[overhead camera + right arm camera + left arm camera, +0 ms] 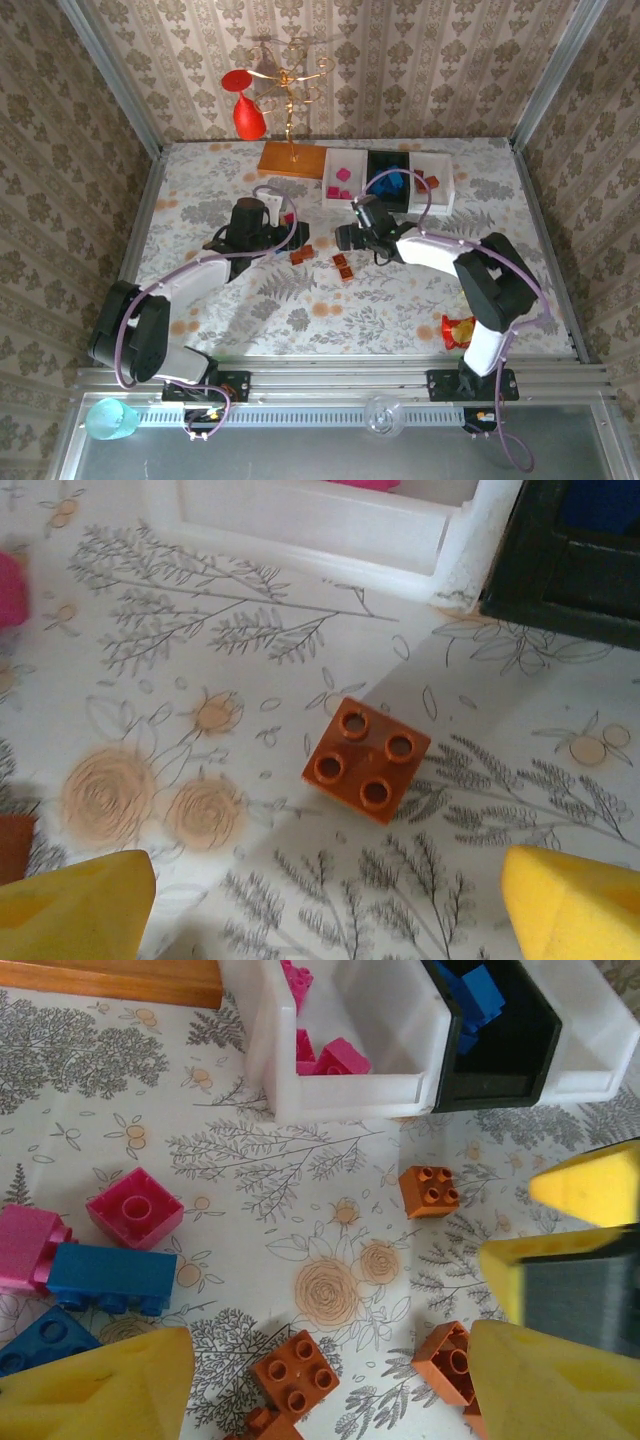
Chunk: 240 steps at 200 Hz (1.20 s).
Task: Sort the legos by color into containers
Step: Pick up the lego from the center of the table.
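An orange-brown brick (365, 760) lies studs-up on the surface, just in front of the black tray (510, 1070), off its near-left corner and apart from it. The right end effector (330, 900) hangs over it with its jaws wide apart and nothing in them.

The brick sits turned corner-on to the yellow fingers (90, 900). If they close as they stand, they would likely meet two corners, not flat faces, and the brick could spin or squirt out toward the black tray's wall.

The orange bricks already sorted lie in the white tray (443, 172) against the black tray's right side. That route passes over the blue bricks (470, 995), so a weak grip could drop this one in the wrong colour.

The left end effector (320, 1390) works farther out from the black tray, also open and empty. More orange bricks (295, 1372) lie well below its fingers, touching neither pad. Coming down, it could grab two or knock one away, and the two end effectors are near enough to collide.
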Each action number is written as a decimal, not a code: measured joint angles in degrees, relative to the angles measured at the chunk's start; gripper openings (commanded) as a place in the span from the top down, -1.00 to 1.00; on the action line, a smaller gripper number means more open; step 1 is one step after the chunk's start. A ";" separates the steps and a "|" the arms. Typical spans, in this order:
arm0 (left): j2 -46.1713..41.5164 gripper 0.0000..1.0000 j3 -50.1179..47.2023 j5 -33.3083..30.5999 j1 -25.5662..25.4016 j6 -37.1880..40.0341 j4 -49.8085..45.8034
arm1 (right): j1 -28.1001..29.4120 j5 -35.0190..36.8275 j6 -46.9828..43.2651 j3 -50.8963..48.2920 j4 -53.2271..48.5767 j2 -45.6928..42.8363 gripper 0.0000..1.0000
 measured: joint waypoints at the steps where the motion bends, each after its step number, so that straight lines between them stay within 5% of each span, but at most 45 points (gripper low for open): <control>1: 0.00 -0.48 -0.02 0.02 0.00 0.00 0.04 | 0.00 0.07 0.07 0.11 0.00 0.11 -0.78; 58: -0.13 -0.48 -0.98 0.50 0.00 -0.20 0.66 | 0.00 2.73 3.26 5.57 -1.33 6.45 -0.64; 150: -0.85 -0.48 -1.75 0.46 0.00 -0.20 0.61 | 0.00 3.30 5.90 9.90 -1.49 12.37 -0.07; 204: -0.85 -0.48 -1.92 0.48 0.00 -0.22 0.63 | -0.17 2.62 5.51 10.45 -1.20 12.79 0.29; 240: -0.85 -0.48 -1.92 1.07 -0.17 -0.37 0.68 | -0.37 -0.61 4.35 4.26 0.46 7.56 0.35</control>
